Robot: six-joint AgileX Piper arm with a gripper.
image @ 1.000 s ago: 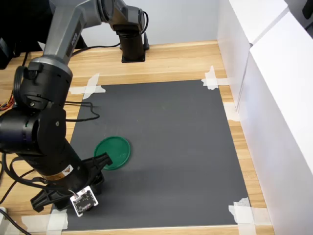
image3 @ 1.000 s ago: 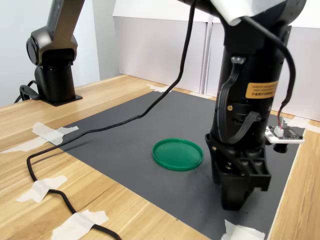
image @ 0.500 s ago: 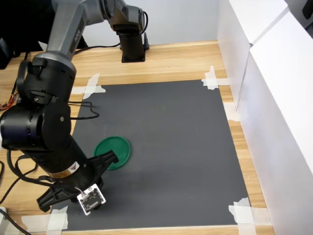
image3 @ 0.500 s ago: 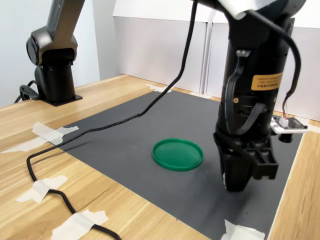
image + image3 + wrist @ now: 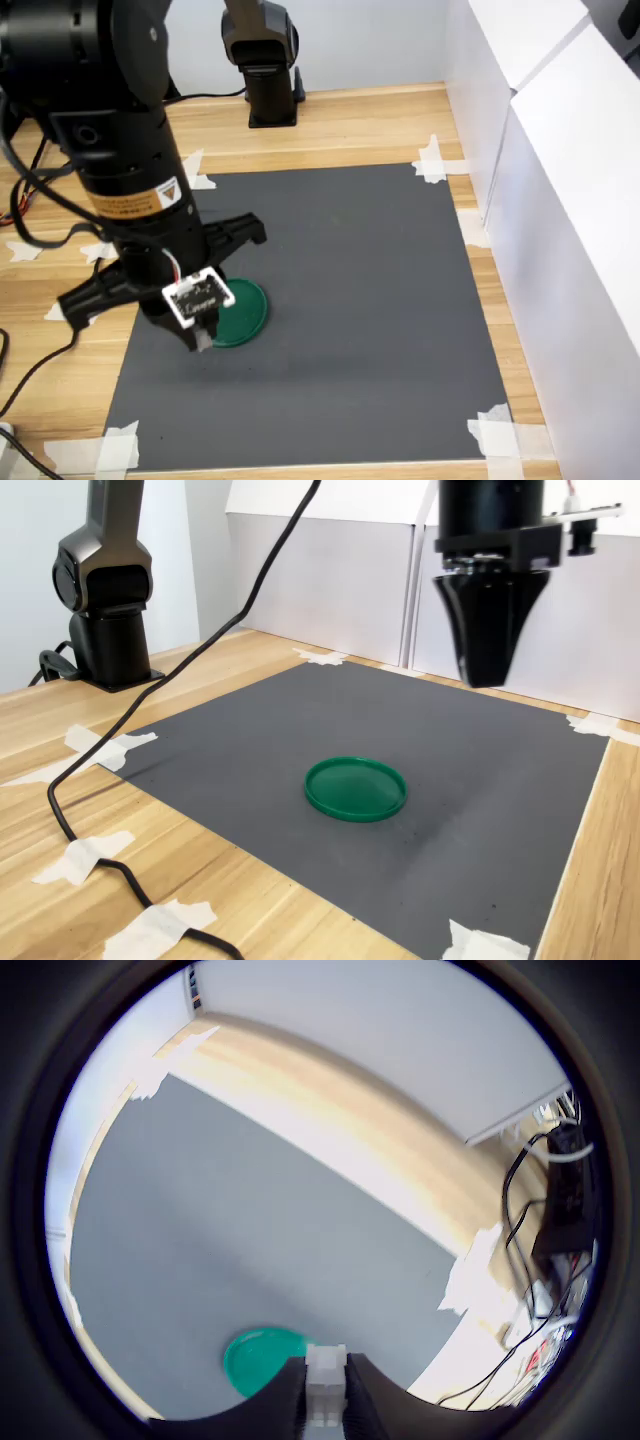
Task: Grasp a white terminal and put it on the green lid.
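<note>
One terminal (image 5: 325, 1385) clenched in my claw (image 5: 325, 1400), raised well above the lid (image 5: 356, 788); releasing from this height could bounce it off onto the mat (image 5: 500, 760).

The arm's base (image 5: 270, 75) stands on the wooden table (image 5: 350, 125) beyond the dark mat (image 5: 350, 300). The wrist (image 5: 130, 170) hangs high over the mat, pointing straight down. In the wrist view the gripper (image 5: 325, 1400) has its two dark fingers (image 5: 285, 1400) closed around the white terminal (image 5: 325, 1380). In the second exterior view the gripper hangs well above the mat.
</note>
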